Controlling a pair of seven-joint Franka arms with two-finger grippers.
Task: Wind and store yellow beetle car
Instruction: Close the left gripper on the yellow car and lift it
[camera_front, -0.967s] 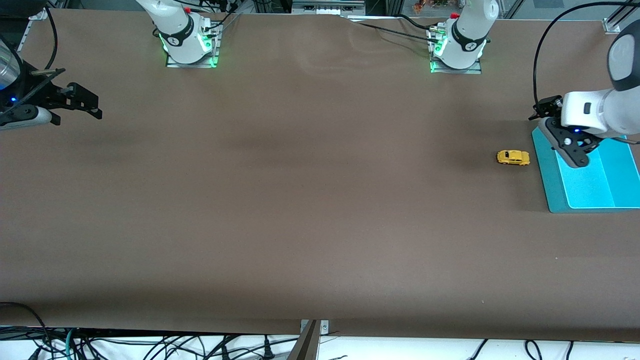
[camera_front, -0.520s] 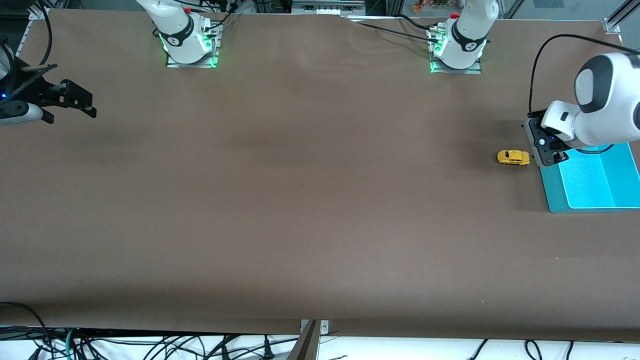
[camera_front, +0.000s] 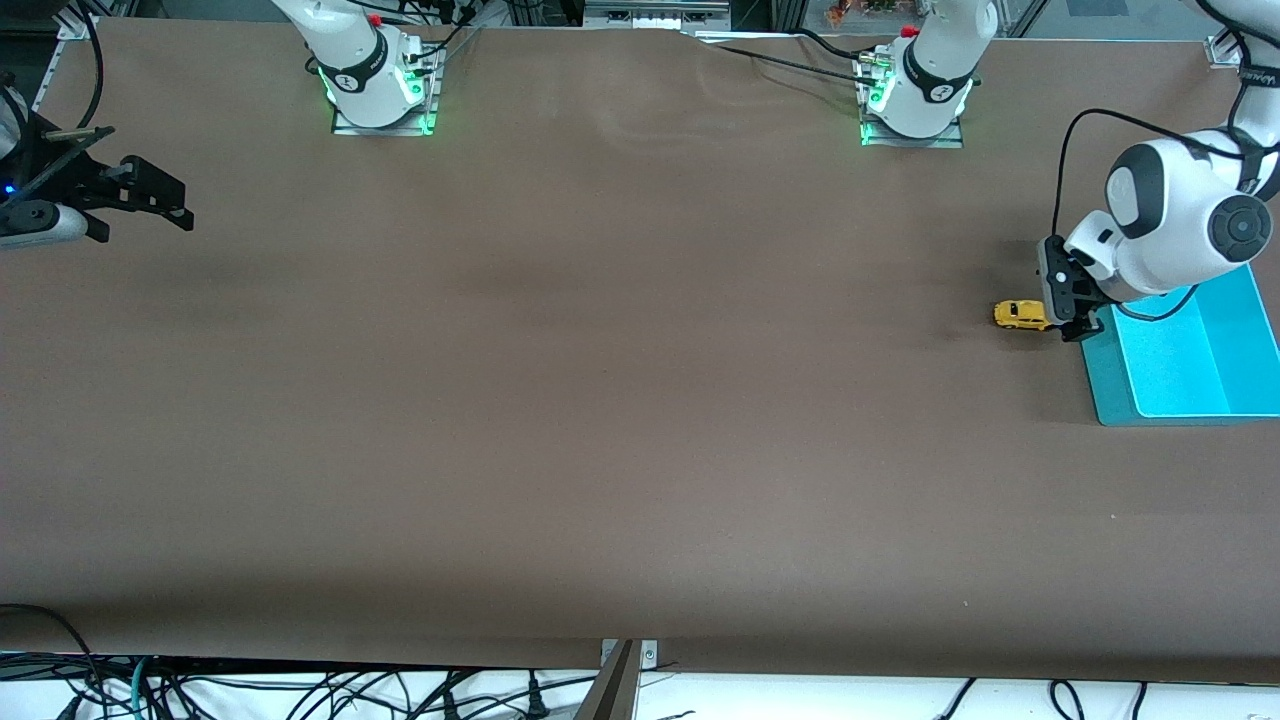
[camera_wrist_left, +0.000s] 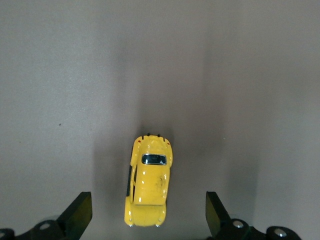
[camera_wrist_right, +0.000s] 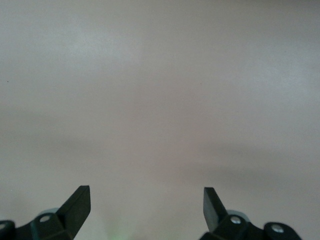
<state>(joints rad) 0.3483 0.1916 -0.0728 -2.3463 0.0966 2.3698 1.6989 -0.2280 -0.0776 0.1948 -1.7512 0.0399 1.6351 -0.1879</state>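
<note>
The yellow beetle car (camera_wrist_left: 147, 189) is framed between the wide-open, empty fingers (camera_wrist_left: 76, 212) of the left gripper (camera_front: 1064, 318); a centred, level descent is advised. The right gripper (camera_front: 140, 195) waits, spread and empty.

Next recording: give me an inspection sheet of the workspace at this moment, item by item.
Surface: brown table, flat, a few faint specks.
Job's things: yellow beetle car on its wheels beside the turquoise bin, toward the left arm's end.
Clutter: nothing seen.
Grippers: left hand open, over the car's bin-side end; in the left wrist view the car sits between its fingers, untouched. Right hand open, waiting over bare table at the right arm's end.
Cables: black cable looping from the left arm; loose wires under the table's near edge.
Surroundings: two lit arm bases.
</note>
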